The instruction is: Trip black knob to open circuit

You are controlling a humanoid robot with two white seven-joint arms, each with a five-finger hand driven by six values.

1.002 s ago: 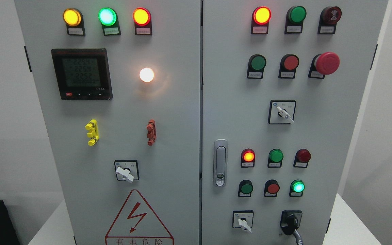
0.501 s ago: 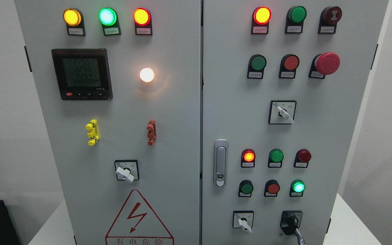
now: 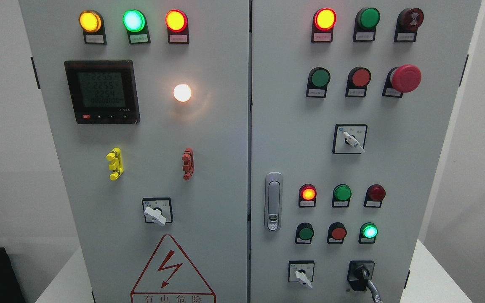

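Two grey cabinet doors (image 3: 209,176) filling view, standing on white table (image 3: 427,277) against pale wall. Black knob (image 3: 361,274) sitting at right door's lower right corner. No hand showing; fingers' state untellable.

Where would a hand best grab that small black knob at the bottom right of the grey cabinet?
Probably by the raised black handle of the black knob, pinched across its two flat sides, coming straight at the grey cabinet door from the front. The handle sticks out from its square black base. A grey cable hangs just below, so stay above it.
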